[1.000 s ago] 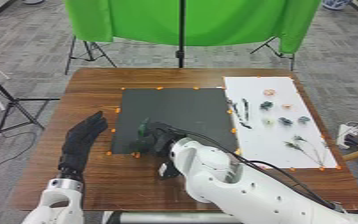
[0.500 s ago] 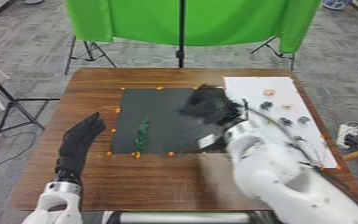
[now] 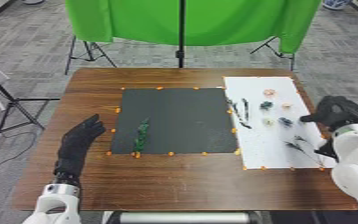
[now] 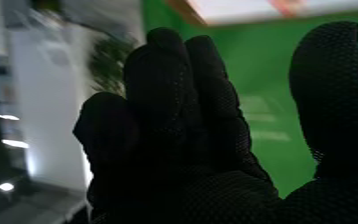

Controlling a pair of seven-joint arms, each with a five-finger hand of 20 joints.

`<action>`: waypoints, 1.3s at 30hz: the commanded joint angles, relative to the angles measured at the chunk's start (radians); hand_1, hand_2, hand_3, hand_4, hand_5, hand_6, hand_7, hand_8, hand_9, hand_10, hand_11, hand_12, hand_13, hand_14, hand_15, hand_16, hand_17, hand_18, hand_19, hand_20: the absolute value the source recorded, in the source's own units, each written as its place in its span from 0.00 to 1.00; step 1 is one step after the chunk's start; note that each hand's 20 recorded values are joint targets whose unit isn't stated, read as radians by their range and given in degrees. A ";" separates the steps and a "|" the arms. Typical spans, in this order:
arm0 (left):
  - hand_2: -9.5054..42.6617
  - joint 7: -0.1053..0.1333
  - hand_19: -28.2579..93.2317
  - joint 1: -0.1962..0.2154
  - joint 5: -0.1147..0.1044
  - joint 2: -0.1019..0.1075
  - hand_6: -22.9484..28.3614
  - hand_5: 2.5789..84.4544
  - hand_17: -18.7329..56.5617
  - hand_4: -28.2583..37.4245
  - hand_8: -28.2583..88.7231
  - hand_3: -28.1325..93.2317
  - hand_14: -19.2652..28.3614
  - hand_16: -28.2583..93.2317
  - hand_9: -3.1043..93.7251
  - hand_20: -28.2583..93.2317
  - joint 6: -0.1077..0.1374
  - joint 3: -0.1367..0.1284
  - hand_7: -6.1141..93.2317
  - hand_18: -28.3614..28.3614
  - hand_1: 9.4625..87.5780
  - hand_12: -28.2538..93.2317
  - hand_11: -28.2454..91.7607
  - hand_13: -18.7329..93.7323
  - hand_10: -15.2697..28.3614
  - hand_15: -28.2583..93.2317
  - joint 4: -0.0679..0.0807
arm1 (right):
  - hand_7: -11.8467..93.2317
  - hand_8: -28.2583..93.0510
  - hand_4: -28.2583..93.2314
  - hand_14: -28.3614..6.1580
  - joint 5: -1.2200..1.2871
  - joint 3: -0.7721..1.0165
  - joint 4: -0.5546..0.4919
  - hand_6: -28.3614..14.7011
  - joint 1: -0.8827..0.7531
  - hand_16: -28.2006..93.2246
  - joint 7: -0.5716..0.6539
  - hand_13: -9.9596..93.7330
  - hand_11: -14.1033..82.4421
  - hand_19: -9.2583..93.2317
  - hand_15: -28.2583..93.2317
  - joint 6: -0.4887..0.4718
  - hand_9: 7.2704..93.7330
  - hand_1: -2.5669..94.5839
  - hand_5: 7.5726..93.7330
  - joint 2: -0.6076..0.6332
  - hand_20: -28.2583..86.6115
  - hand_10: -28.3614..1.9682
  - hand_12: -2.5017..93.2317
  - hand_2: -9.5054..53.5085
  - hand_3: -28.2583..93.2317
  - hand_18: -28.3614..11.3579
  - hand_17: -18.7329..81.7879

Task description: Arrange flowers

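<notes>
In the head view, my right hand [image 3: 337, 111] is over the right edge of the white sheet [image 3: 257, 145], beside the flower heads. Its fingers look relaxed in the right wrist view, where the hand [image 4: 189, 125] holds nothing. My left hand [image 3: 85, 131] is held open above the wood, left of the black board [image 3: 182, 117]. A green leafy sprig [image 3: 142, 135] lies upright along the board's left side. On the white sheet are dark thin stems [image 3: 245, 110], a pink flower [image 3: 269, 92], a teal flower [image 3: 266, 105], a pale flower [image 3: 268, 121] and thin branching stems [image 3: 295, 146].
Orange markers [image 3: 171, 153] line the edges of the board and the sheet. Brown table wood [image 3: 175, 182] surrounds both. Behind the table hangs a green cloth [image 3: 131, 22] on a black stand [image 3: 181, 50].
My right hand has moved from the black board's lower left across to the white sheet's right side. The green sprig stays on the board, out from under it. The left hand has stayed still.
</notes>
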 commanded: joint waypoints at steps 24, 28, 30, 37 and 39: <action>0.24 -0.028 0.31 0.016 0.007 -0.007 0.57 0.49 0.26 0.04 0.20 0.78 0.79 0.23 0.43 0.37 -0.008 -0.005 0.14 0.74 0.20 0.35 0.39 0.42 0.67 0.46 -0.003 | 0.35 0.37 0.11 0.72 -0.021 0.003 0.015 0.67 -0.178 0.51 -0.087 0.95 0.40 1.00 0.76 0.156 0.96 0.60 0.86 -0.010 0.77 0.63 0.44 0.00 0.73 0.39 0.82; 0.24 -0.030 0.31 0.015 0.003 -0.004 0.57 0.49 0.26 0.04 0.20 0.77 0.79 0.23 0.43 0.37 -0.006 -0.006 0.14 0.74 0.20 0.35 0.39 0.42 0.67 0.46 -0.003 | 0.36 0.38 0.12 0.73 -0.033 0.020 -0.032 0.67 -0.167 0.51 -0.072 0.95 0.41 1.00 0.75 0.212 0.96 0.60 0.86 -0.005 0.78 0.65 0.45 0.00 0.74 0.40 0.82; 0.24 -0.029 0.31 0.018 0.004 -0.005 0.57 0.49 0.26 0.04 0.20 0.78 0.79 0.23 0.43 0.37 -0.006 -0.005 0.14 0.74 0.20 0.35 0.39 0.42 0.67 0.46 -0.004 | 0.36 0.39 0.13 0.74 -0.037 0.013 -0.056 0.67 -0.152 0.51 -0.068 0.96 0.41 1.00 0.75 0.251 0.96 0.60 0.87 -0.003 0.78 0.66 0.45 0.00 0.74 0.40 0.82; 0.24 -0.031 0.31 0.010 0.005 -0.006 0.58 0.49 0.26 0.04 0.20 0.78 0.79 0.23 0.44 0.37 -0.008 0.000 0.14 0.74 0.20 0.35 0.39 0.42 0.67 0.46 -0.002 | 0.36 0.40 0.15 0.75 -0.008 -0.159 -0.101 0.67 0.039 0.51 -0.089 0.96 0.44 1.00 0.75 0.303 0.96 0.59 0.87 -0.012 0.78 0.66 0.45 0.00 0.75 0.41 0.83; 0.24 -0.031 0.31 0.008 0.005 -0.006 0.58 0.49 0.26 0.04 0.20 0.78 0.79 0.23 0.44 0.37 -0.006 0.000 0.14 0.74 0.20 0.35 0.39 0.42 0.67 0.46 0.000 | 0.36 0.40 0.15 0.75 0.013 -0.250 -0.096 0.67 0.132 0.51 -0.101 0.96 0.44 1.00 0.75 0.306 0.96 0.59 0.88 -0.033 0.78 0.66 0.45 0.00 0.74 0.41 0.84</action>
